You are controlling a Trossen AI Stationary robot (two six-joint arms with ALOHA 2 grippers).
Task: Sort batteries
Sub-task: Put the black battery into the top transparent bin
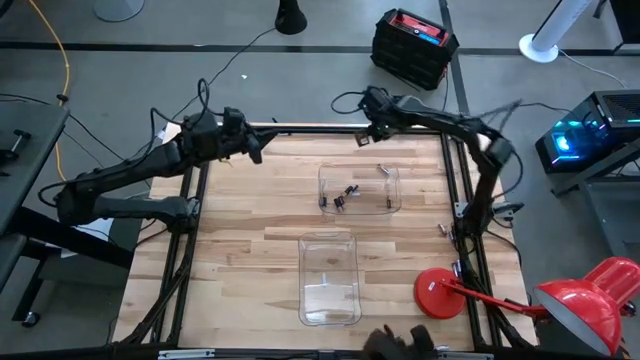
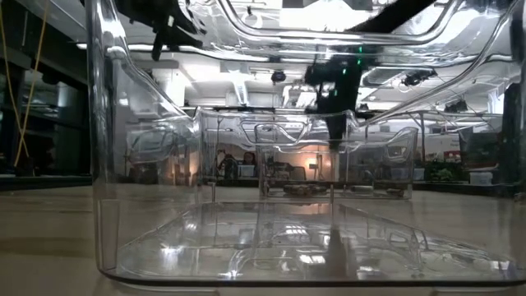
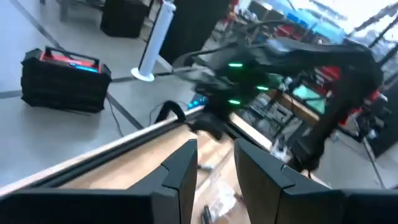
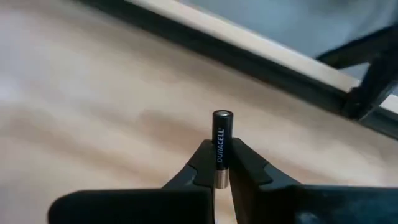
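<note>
My right gripper (image 1: 364, 137) hovers over the table's far edge, beyond the far clear tray (image 1: 392, 205), shut on a black Duracell battery (image 4: 222, 140). Several small batteries (image 1: 340, 196) lie on that tray's floor. Loose cells lie inside the tray by its far side (image 1: 383, 170) and near its right edge (image 1: 440, 230). A second clear tray (image 1: 345, 245) sits nearer the table's near edge. My left gripper (image 1: 252, 147) hangs open in the air over the table's far left part, its fingers (image 3: 180, 171) apart and pointing toward the right arm. My right gripper pinches the battery between its two fingertips (image 4: 249, 165), gripping the lower part near the silvery end (image 4: 221, 179). The fingers lie along the cell, so its black end (image 4: 222, 117) sticks out beyond the tips. It is lifted clear of the wood.
A red desk lamp (image 1: 440, 292) stands on the table's near right corner, its shade (image 1: 590, 300) past the edge. A black frame rail (image 1: 300, 128) runs along the far edge. Bare wood lies left of both trays.
</note>
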